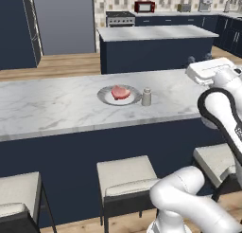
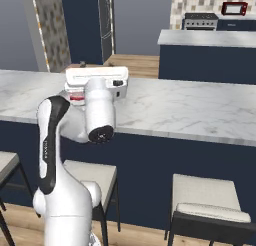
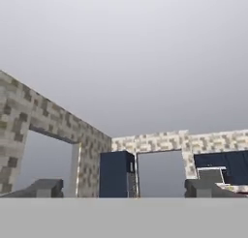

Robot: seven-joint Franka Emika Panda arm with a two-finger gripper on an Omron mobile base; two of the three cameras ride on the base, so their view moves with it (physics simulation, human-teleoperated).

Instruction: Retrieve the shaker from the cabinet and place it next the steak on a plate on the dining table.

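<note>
Shaker (image 1: 146,97) is standing upright on the dining table (image 1: 56,109), just beside the plate (image 1: 106,98) with the steak (image 1: 120,92). Gripper (image 3: 123,188) is pointing up and away, jaws released, empty. Placing looks done; next, I think, arm is only needing to retreat.

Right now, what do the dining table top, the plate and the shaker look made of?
The long white-grey dining table top looks like polished marble: grey veining. The round light-grey plate under the reddish steak seems glazed ceramic, though its matte look leaves that open. The small grey-beige shaker has a paler cap, possibly metal.
</note>
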